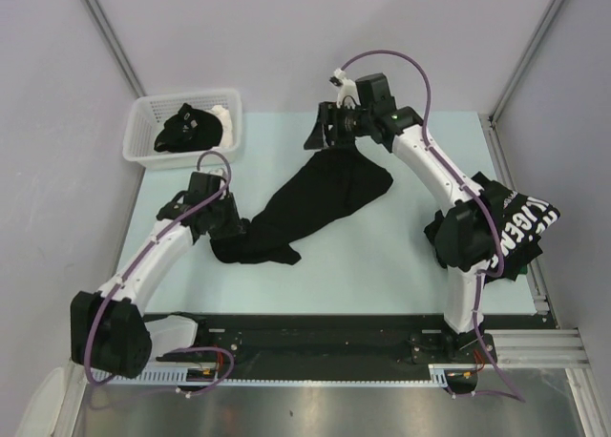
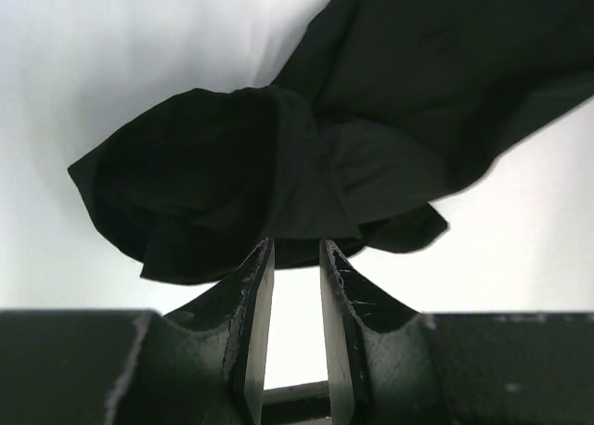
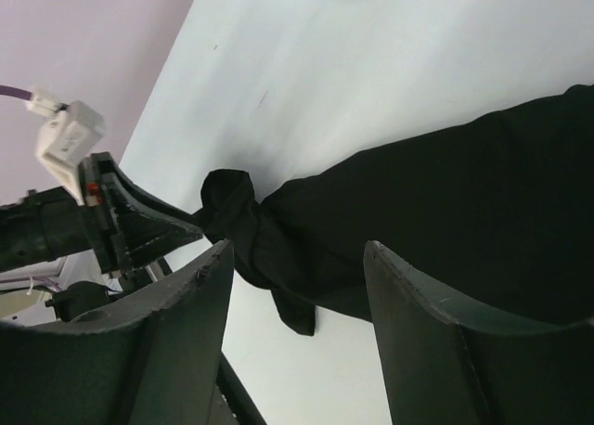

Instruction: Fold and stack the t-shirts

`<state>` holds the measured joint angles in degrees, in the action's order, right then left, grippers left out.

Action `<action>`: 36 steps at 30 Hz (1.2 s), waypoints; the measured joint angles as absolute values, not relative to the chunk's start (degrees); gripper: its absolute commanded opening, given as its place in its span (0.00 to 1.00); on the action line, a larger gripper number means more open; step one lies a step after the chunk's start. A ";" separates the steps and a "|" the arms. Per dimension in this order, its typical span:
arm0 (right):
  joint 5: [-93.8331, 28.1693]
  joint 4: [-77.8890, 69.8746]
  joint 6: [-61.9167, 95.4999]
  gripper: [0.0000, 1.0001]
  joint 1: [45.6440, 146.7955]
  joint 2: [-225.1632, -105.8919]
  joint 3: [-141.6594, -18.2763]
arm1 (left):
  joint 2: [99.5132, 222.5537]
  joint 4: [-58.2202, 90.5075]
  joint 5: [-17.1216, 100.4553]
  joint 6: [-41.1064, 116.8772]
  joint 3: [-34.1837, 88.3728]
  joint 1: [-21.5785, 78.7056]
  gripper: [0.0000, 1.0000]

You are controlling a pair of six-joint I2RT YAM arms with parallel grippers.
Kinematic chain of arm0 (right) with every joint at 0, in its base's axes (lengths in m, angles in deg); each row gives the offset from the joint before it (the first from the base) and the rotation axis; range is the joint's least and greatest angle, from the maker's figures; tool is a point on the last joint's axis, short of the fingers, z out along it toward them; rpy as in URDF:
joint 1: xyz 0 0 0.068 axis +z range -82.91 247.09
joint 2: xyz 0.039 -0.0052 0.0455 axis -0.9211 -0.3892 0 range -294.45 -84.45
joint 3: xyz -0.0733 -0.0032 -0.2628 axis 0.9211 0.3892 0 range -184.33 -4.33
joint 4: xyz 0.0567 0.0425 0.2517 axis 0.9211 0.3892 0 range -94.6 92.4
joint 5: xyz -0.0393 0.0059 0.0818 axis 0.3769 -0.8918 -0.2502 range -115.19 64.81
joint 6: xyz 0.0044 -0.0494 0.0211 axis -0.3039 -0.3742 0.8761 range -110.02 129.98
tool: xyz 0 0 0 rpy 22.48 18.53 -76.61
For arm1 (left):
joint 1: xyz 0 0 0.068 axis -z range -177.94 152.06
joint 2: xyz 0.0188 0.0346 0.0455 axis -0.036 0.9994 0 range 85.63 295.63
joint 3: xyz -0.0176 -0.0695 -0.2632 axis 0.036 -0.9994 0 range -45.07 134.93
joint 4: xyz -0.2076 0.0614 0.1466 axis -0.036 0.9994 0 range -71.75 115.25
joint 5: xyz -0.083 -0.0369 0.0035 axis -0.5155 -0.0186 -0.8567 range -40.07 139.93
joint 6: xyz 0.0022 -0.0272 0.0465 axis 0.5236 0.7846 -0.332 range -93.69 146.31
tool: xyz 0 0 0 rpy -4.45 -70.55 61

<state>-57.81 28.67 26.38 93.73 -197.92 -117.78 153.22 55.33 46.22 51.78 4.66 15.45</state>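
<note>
The right end effector [image 3: 297, 253] holds its 2 fingers wide apart with nothing between them, over a black t-shirt [image 3: 445, 221] stretched along the pale counter [image 3: 353, 72], its bunched end below the left end effector [image 3: 181, 228].

Top ext cam high behind arm bases [image 1: 466, 340], looking down on table [image 1: 382, 270], L wrist cam close & low, R wrist cam close, angled down, all 3 share black t-shirt [image 1: 325, 198].
</note>
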 measured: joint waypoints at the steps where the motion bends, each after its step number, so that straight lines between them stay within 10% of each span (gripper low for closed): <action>1: -58.07 28.76 26.34 0.63 93.27 -197.96 -117.78 | 154.58 55.11 46.42 51.78 4.73 15.45 0.31; 36: -64.76 27.17 28.41 0.65 85.22 -202.66 -119.57 | 177.79 59.59 52.30 47.69 21.47 16.04 0.40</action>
